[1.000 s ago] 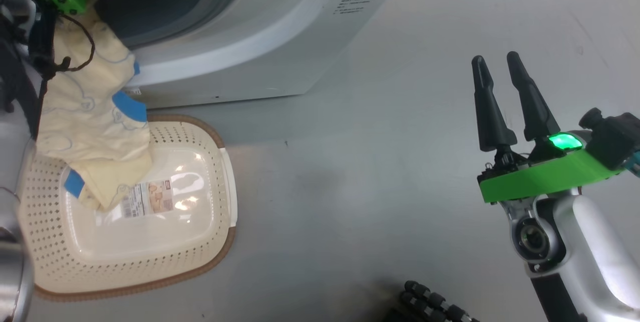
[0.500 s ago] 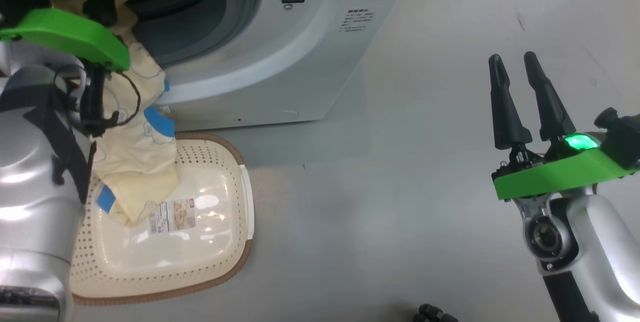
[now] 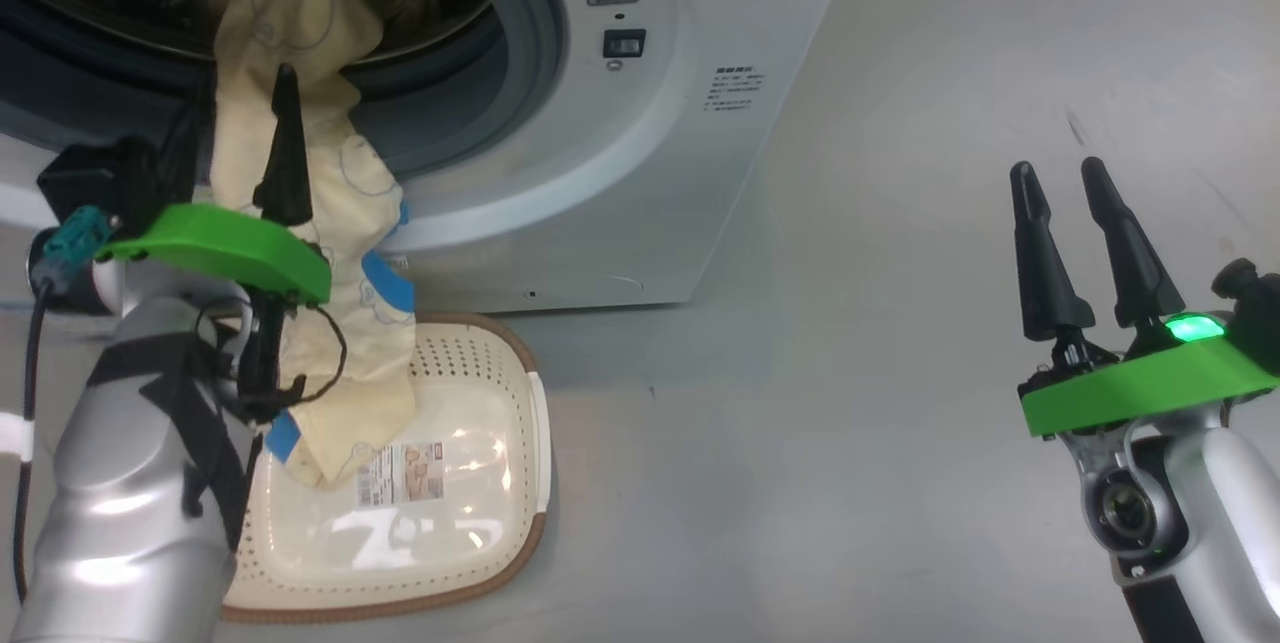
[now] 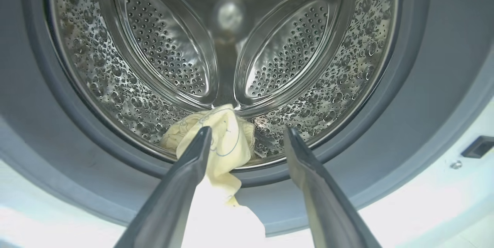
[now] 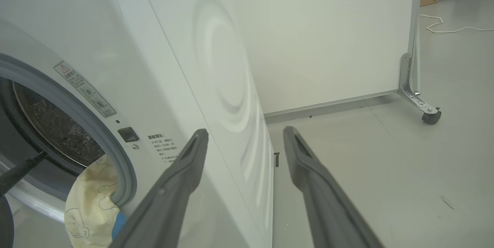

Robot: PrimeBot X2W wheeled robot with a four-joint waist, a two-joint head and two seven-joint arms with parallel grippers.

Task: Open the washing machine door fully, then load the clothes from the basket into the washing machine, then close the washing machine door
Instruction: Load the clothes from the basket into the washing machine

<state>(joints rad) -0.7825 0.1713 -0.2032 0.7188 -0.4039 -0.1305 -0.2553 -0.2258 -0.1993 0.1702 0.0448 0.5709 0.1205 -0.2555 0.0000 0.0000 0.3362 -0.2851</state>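
Note:
The washing machine [image 3: 640, 173] stands with its opening uncovered; the washing machine door is out of view. A pale yellow piece of the clothes [image 3: 330, 183] hangs from the drum's lower lip over the grey gasket down into the cream basket [image 3: 500, 553] on the floor. My left gripper [image 3: 250, 123] is open just in front of the opening. In the left wrist view my left gripper [image 4: 247, 132] faces the steel drum [image 4: 173, 47], with the cloth's top [image 4: 224, 140] by its left finger, ungripped. My right gripper [image 3: 1057, 183] is open and empty, far right over bare floor.
The right wrist view has my right gripper [image 5: 245, 132] pointing past the washing machine's [image 5: 185, 47] side toward a white partition panel on a caster [image 5: 430, 117]. Grey floor lies to the right of the basket. A white cable [image 5: 455, 30] lies on the far floor.
The head camera has shifted, so the machine sits lower in the picture. My left gripper has drawn back from the opening, jaws apart, and the cloth stays draped over the lip. The right arm has risen a little.

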